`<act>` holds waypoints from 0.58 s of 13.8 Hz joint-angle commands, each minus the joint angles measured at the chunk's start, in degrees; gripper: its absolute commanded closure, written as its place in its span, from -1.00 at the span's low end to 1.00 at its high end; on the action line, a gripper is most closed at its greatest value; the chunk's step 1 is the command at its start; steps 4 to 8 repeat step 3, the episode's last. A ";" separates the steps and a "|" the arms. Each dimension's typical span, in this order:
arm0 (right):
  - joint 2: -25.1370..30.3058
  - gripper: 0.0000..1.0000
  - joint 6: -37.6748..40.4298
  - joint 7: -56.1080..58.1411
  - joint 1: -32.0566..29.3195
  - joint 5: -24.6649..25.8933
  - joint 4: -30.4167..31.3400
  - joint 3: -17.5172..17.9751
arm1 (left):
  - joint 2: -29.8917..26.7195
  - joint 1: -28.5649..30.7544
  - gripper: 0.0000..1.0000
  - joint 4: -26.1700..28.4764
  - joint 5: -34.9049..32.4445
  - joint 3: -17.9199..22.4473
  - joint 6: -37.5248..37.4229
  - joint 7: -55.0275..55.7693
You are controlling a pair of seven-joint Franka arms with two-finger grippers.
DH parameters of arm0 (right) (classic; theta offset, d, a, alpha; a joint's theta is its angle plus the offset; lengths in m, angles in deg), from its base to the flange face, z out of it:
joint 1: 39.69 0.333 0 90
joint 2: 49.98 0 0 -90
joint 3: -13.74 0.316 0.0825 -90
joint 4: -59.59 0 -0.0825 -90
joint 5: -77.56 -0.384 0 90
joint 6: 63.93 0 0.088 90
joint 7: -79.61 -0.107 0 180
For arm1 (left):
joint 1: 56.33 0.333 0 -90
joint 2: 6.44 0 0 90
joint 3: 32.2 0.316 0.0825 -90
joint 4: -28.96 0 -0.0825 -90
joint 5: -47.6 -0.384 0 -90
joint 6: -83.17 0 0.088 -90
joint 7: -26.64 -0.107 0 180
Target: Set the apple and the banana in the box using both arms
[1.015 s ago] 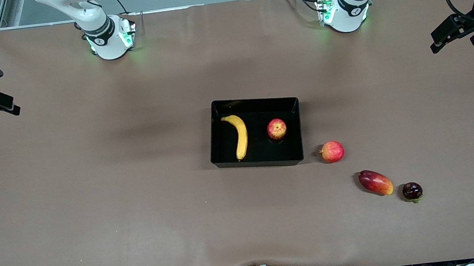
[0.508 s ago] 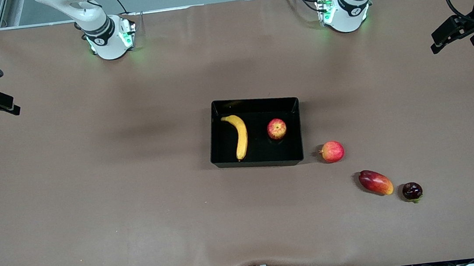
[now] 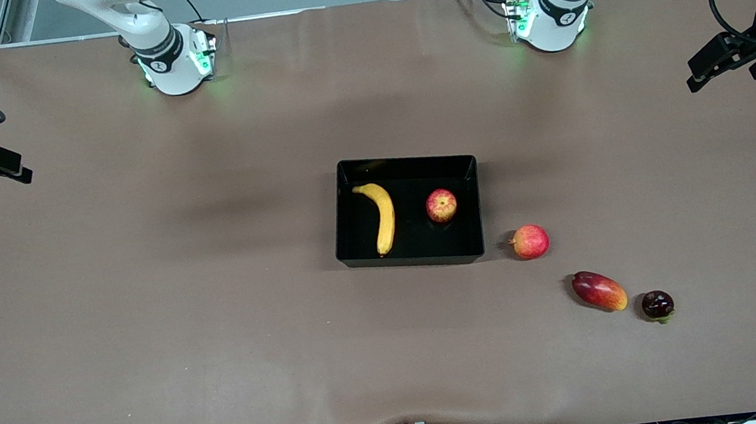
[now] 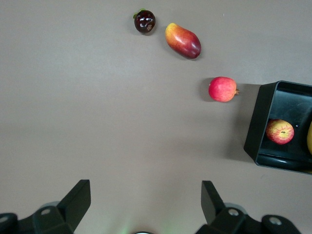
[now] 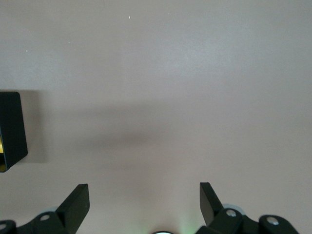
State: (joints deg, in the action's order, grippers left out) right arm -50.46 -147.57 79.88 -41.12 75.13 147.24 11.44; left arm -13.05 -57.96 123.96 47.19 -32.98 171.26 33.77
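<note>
The box (image 3: 412, 259) sits on the brown tabletop (image 3: 148, 299), and everything else is placed from it. Inside the box the banana (image 3: 382, 215) lies on the floor at the end toward the right arm, its length running from the wall nearest the robots' bases toward the wall nearest the front camera. The apple (image 3: 441, 205) rests on the box floor toward the left arm's end, apart from the banana. Just outside the box, toward the left arm's end, lies a pink-red round fruit (image 3: 529, 242); nearer the front camera than it and farther out from the box lie a mango (image 3: 598, 290) and a small dark fruit (image 3: 657, 305). The left gripper (image 4: 146, 202) hangs released and empty, well out from the box over the left arm's end of the tabletop. The right gripper (image 5: 145, 201) hangs released and empty too, over the right arm's end, well away from the box
</note>
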 commanded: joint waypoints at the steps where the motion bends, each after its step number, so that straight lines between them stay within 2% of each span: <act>1: 0.22 -1.00 0.67 -0.27 -0.94 -0.90 -0.20 0.54 | 0.54 -0.57 -1.00 -1.14 0.23 0.16 -0.37 -0.36; 8: 0.22 -1.00 0.67 -0.27 -0.94 -0.90 -0.28 0.54 | 0.46 -0.66 -1.00 -0.97 0.23 -0.62 -0.98 0.17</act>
